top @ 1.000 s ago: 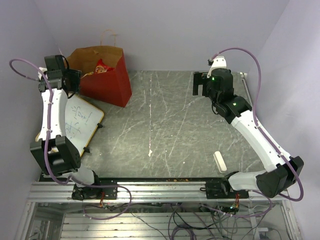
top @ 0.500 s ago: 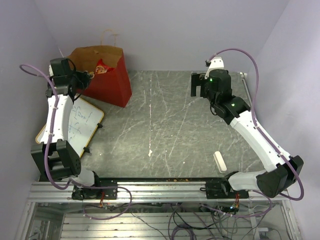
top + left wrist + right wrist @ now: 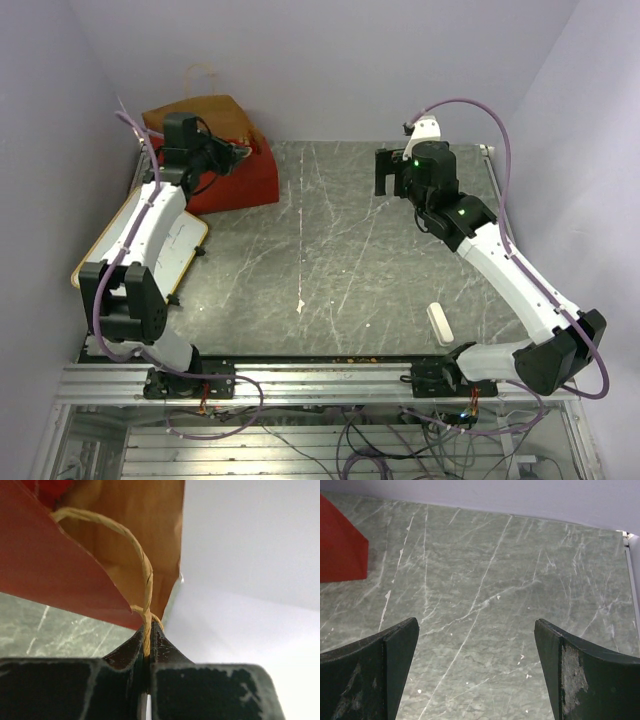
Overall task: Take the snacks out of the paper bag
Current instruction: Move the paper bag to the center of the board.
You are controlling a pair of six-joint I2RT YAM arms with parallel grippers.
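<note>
Moved in from the bag's left side over the last second, the left gripper [image 3: 148, 630] now sits at the bag's mouth. Its jaws are pressed together on the tan twisted-paper loop handle [image 3: 142, 560], which rises from between the tips and arches back to the paper bag [image 3: 240, 185]. The bag is red outside and plain brown inside. It stood upright a second ago and still does, turned and shifted a little to the right. The snacks are partly hidden: from above, the left arm covers the bag's mouth.

The right gripper [image 3: 475, 625] has edged slightly left. Its jaws are wide apart with nothing between them, above bare desk near the far edge, well apart from the bag. Only a red corner of the bag shows at the left of its wrist view.

A yellow-framed whiteboard [image 3: 182, 238] lies on the left side under the left arm, just beside the bag. A small white oblong block [image 3: 438, 323] lies near the right arm's base.
</note>
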